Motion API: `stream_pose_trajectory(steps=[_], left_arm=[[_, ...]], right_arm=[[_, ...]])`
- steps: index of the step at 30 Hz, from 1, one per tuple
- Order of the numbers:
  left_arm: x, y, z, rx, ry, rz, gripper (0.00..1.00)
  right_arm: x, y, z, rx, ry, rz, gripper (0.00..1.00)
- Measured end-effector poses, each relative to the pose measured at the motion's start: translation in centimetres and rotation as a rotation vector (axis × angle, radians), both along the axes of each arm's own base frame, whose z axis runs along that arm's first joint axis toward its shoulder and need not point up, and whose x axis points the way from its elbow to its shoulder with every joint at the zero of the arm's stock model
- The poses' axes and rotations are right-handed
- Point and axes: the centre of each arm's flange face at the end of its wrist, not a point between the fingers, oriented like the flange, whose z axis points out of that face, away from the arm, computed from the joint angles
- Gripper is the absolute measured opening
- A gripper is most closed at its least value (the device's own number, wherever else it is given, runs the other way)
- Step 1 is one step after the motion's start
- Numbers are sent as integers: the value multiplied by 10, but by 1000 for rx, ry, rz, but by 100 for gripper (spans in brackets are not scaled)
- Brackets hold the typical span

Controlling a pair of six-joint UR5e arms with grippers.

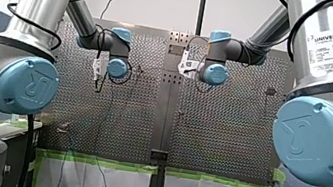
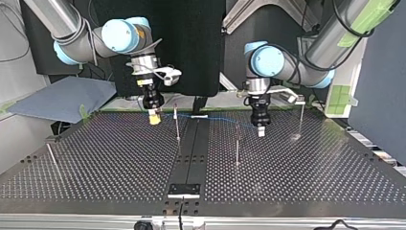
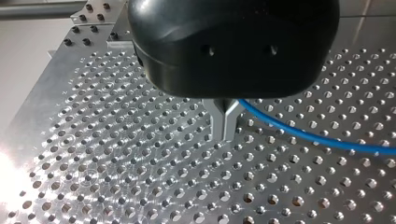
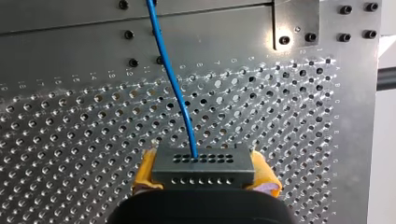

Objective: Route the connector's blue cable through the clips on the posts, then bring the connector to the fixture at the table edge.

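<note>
Yellow pads of my right gripper [image 2: 154, 117] squeeze the small grey metal connector [image 4: 203, 167]. My left gripper [image 3: 225, 123] pinches the thin blue cable [image 3: 303, 135]. Pull it straight, then slide it gently into the clip on the thin metal post [image 2: 237, 146].

Glare flares off the perforated table [image 3: 9, 179] in the left wrist view; the top view's far backdrop [image 2: 191, 48] lies dark.

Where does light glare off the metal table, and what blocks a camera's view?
Left wrist view: strong glare on the table beside my left gripper, opposite the blue cable. Right wrist view: pale sheen ahead of the connector. Front view: my left arm and my right arm hide the table's sides.
</note>
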Motion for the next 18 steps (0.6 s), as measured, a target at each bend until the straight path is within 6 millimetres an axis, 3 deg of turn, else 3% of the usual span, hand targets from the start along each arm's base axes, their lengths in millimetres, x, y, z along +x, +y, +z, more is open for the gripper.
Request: stream_pose_trajectory(steps=[13, 18], left_arm=[[22, 2, -10, 10, 16, -5, 0], [35, 4, -2, 6, 4, -1, 0]], right_arm=[[1, -6, 0, -5, -8, -3, 2], [2, -9, 4, -8, -18, -4, 2]])
